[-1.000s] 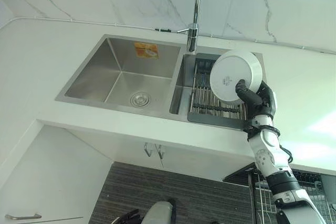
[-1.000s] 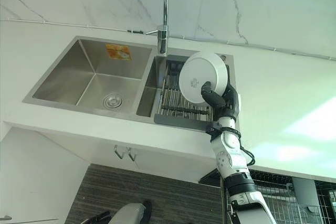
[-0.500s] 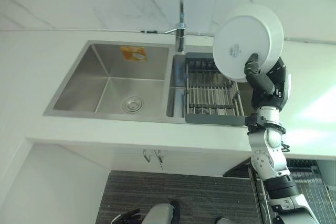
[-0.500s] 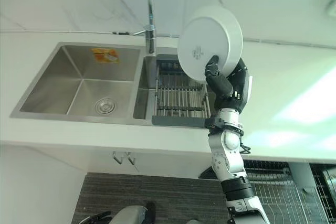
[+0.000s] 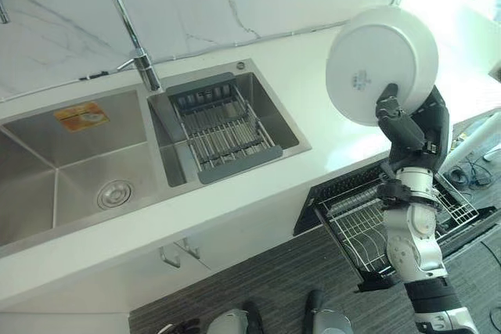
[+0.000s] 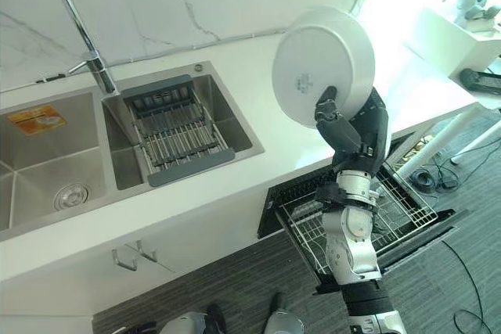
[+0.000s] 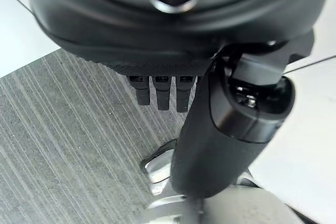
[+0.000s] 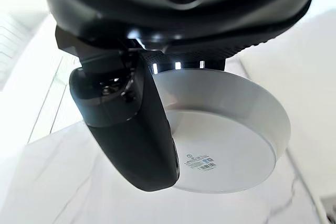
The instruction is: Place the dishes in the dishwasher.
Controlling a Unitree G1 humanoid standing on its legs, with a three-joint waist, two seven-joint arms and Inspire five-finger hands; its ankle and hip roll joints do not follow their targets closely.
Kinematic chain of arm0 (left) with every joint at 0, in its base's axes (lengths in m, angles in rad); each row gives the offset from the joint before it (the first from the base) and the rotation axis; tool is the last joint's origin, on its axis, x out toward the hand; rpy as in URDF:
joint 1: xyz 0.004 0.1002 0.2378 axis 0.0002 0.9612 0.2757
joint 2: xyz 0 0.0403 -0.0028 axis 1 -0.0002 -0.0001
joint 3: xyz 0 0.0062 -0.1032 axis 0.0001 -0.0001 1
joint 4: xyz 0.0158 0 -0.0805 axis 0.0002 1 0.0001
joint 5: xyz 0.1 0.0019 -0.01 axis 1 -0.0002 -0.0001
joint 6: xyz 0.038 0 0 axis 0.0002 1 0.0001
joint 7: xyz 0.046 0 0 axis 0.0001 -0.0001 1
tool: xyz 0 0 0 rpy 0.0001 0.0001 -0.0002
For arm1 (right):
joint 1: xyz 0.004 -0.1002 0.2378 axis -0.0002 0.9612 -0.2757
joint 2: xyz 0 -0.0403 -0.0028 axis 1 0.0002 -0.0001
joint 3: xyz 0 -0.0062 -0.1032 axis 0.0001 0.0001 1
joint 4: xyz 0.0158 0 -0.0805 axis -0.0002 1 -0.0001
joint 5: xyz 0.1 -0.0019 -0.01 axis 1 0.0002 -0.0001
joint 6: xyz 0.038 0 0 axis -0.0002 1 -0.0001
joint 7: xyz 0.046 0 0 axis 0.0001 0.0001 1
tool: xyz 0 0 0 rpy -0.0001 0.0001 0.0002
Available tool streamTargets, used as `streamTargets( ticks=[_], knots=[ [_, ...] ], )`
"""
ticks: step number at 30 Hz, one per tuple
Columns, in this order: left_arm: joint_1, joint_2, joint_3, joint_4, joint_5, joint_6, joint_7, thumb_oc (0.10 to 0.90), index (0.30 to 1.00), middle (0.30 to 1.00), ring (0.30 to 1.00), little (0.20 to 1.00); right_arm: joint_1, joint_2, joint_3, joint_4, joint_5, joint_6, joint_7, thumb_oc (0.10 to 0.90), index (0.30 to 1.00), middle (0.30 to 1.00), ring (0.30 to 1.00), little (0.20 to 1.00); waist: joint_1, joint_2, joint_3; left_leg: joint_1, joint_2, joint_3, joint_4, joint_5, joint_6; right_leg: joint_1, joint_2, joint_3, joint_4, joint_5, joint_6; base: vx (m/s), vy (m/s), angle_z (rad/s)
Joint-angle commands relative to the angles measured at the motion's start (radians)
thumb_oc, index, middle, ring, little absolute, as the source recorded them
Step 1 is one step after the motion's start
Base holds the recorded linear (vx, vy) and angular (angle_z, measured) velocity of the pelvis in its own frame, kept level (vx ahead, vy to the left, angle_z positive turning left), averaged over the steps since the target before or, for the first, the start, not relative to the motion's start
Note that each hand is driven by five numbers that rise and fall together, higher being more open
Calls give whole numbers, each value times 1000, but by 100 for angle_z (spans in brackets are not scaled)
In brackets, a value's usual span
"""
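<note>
The right hand (image 5: 411, 127) is carrying a white bowl (image 5: 381, 64) through the air, its underside facing us, so this looks like the transfer leg of the job, with the pulled-out dishwasher rack (image 6: 356, 220) sitting open just below the hand and the sink's drying rack (image 5: 223, 127) well off to its left. That hand is clamping the bowl's rim, thumb (image 8: 131, 140) pressing across the base and fingers curling behind. Next it will need lowering and tilting into the wire rack; the left hand (image 7: 210, 129) is hanging idle over the floor, fingers loosely straight.
</note>
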Motion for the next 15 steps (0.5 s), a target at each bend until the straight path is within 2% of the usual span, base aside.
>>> streamTargets(
  ticks=[1, 6, 8, 9, 10, 12, 14, 15],
  knots=[
    [-4, -50, -45, 0, -9, -27, -27, 800, 900, 900, 900, 900, -122, -50, -63, -104, 12, -175, 72, 400, 300, 300, 300, 300, 24, 28, -37, 114, -74, -121, -104, -89, -14, 9, 3, -4, 182, -110, 70, -12, -76, -28],
    [17, -52, -34, -1, -4, -34, -31, 800, 900, 900, 900, 900, -115, -51, -84, -101, -7, -188, 52, 400, 300, 300, 300, 300, 25, 28, -46, 121, -68, -91, -104, -87, -23, 25, 4, -19, 182, -160, 56, 3, -39, -14],
    [26, -55, -27, -2, -9, -34, -37, 800, 900, 900, 900, 900, -114, -54, -94, -102, -8, -184, 46, 400, 300, 300, 300, 300, 25, 33, -47, 124, -62, -81, -104, -88, -22, 33, 8, -34, 182, -153, 53, 35, 20, -12],
    [31, -60, -22, -2, 4, -38, -38, 800, 900, 900, 900, 900, -113, -55, -103, -102, -16, -190, 35, 400, 300, 300, 300, 300, 19, 47, -43, 122, -53, -84, -104, -90, -13, 36, 21, -38, 206, -118, 57, 21, 27, -15],
    [31, -62, -21, -3, 10, -38, -36, 800, 900, 900, 900, 900, -111, -57, -106, -103, -20, -194, 30, 400, 300, 300, 300, 300, 16, 49, -40, 121, -54, -88, -104, -92, -8, 23, 17, -32, 242, -114, 60, 0, 13, -21],
    [22, -59, -34, -9, 8, -33, -16, 800, 900, 900, 900, 900, -78, -65, -123, -115, -35, -223, 7, 400, 300, 300, 300, 300, -6, 52, -24, 110, -71, -130, -104, -92, 10, -55, 7, 50, 387, -105, 69, -44, -61, -20],
    [15, -55, -38, -5, -13, -38, -8, 800, 900, 900, 900, 900, -51, -65, -140, -121, -37, -244, 3, 400, 300, 300, 300, 300, -11, 51, -19, 108, -73, -146, -104, -91, 6, -63, -12, 74, 372, -94, 68, -16, -169, 7],
    [13, -54, -35, -4, -19, -41, -4, 800, 900, 900, 900, 900, -33, -63, -152, -126, -37, -253, 5, 400, 300, 300, 300, 300, -11, 47, -19, 110, -70, -145, -104, -90, -3, -47, -30, 74, 319, -84, 71, 23, -243, 30]
  ],
)
